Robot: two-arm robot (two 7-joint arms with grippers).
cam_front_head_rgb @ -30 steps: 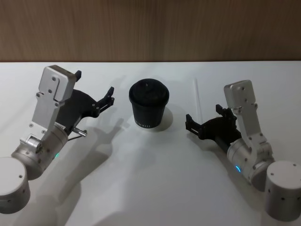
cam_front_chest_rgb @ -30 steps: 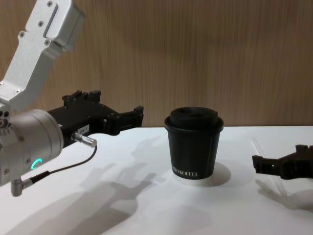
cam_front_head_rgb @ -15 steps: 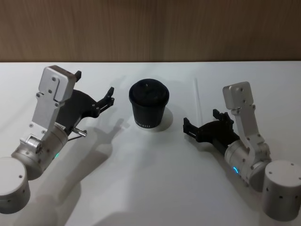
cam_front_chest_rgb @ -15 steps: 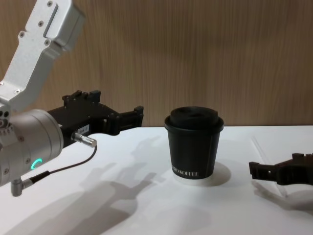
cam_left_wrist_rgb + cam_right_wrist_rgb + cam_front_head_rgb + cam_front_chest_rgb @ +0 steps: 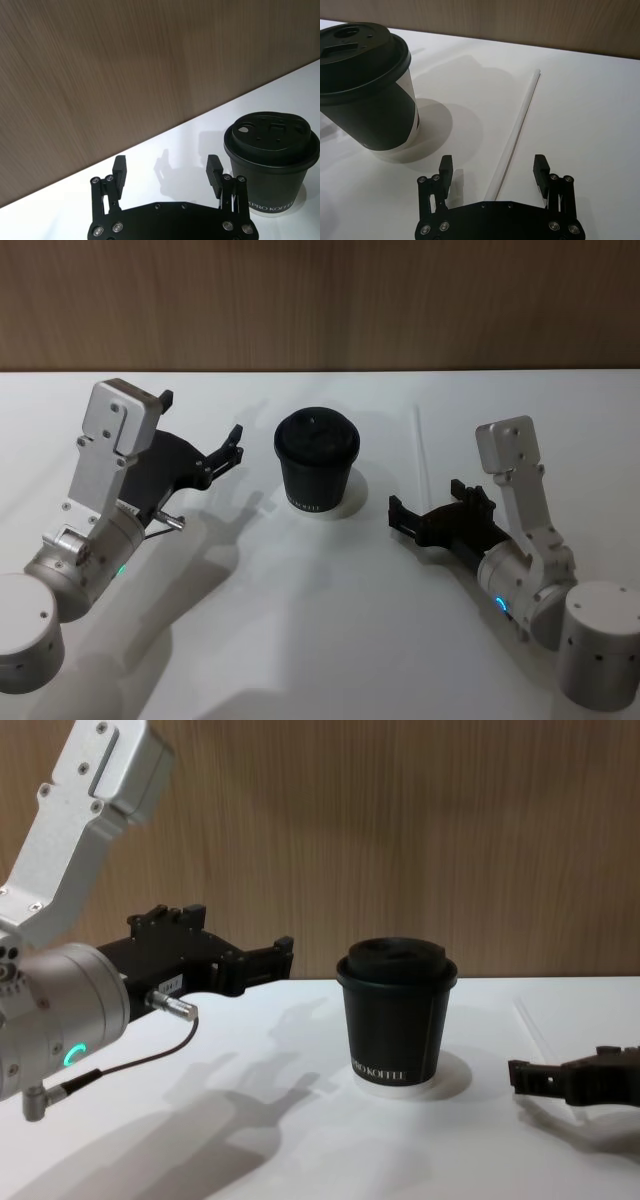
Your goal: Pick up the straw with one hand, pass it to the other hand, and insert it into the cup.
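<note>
Looks like a robotics lab or demo corner to me, not anyone's kitchen. There's a bare white tabletop (image 5: pixel 320 640) with a wood-grain panel wall (image 5: pixel 320 300) right behind it. Two silver-and-black robot arms reach over it, left arm (image 5: pixel 105 455) and right arm (image 5: pixel 515 480). The one café touch is a black takeaway coffee cup (image 5: pixel 316 465) standing mid-table.

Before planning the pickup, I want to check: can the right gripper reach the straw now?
Probably yes: the right gripper is open, the straw has its near end lined up between its fingers, and the cup stands apart.
</note>
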